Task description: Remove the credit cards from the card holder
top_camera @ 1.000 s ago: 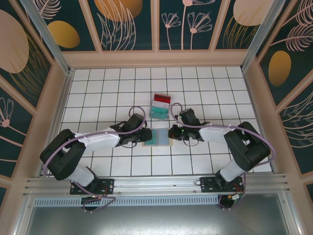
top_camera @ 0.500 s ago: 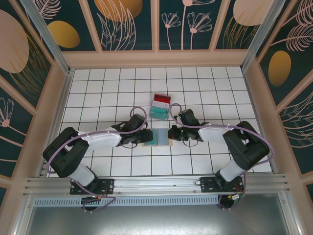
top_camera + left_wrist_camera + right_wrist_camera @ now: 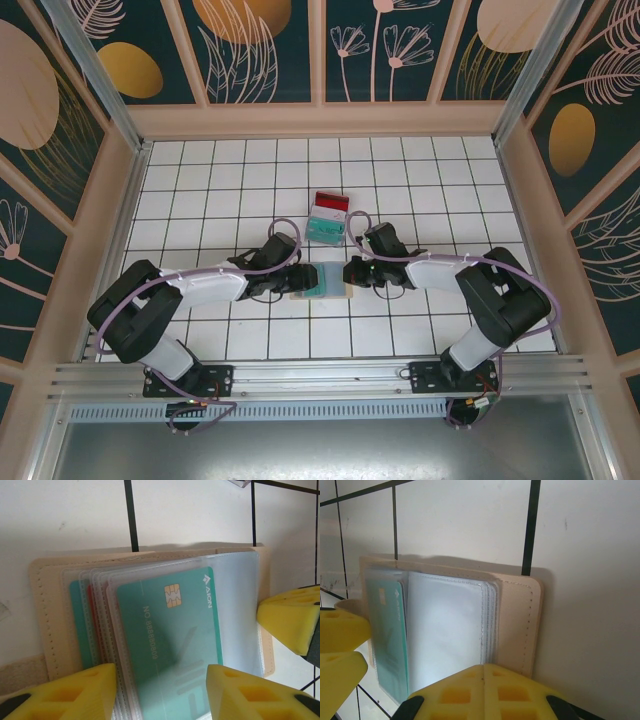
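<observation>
Left jaws open astride a sleeved teal card — right jaws closed over the card holder — loose cards beyond.

The teal credit card in the card holder reads "AION" beside its chip, then "NO 888…"; the remaining digits are unclear.

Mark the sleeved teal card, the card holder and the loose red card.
teal card (image 3: 170, 645), left wrist view, printed face.
card holder (image 3: 512, 625), right wrist view, tan cover.
red card (image 3: 331, 201), top external view, centre.

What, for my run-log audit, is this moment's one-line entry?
left gripper: open, straddling teal card | right gripper: shut, at card holder edge | loose cards: stacked beyond holder
</observation>
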Controlling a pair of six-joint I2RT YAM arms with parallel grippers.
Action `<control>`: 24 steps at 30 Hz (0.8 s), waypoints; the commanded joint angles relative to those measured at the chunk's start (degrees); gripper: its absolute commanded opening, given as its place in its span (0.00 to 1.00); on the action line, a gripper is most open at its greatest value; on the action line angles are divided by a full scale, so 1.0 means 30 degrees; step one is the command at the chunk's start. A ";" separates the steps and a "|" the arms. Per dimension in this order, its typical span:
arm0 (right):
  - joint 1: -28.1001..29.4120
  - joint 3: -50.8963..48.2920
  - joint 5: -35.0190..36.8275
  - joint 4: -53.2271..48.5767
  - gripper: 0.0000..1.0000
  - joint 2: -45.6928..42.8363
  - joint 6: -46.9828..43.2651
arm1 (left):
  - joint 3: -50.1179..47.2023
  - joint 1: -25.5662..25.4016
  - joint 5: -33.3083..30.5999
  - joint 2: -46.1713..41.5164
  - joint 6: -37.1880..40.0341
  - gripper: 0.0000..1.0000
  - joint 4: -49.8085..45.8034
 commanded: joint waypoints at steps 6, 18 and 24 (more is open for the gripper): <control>0.0095 0.0967 0.1759 -0.1373 0.14 -0.1489 -0.0552 | -0.0154 -0.0018 0.0280 0.0246 0.0049 0.47 0.0187; 0.0656 0.2580 -0.0995 -0.0615 0.17 -0.0834 0.0095 | -0.0165 -0.0022 -0.0022 0.0362 0.0001 0.46 -0.0023; 0.0651 0.2563 -0.2855 0.0507 0.17 0.0707 0.0624 | -0.0133 -0.0022 -0.0015 0.0513 -0.0014 0.45 -0.0023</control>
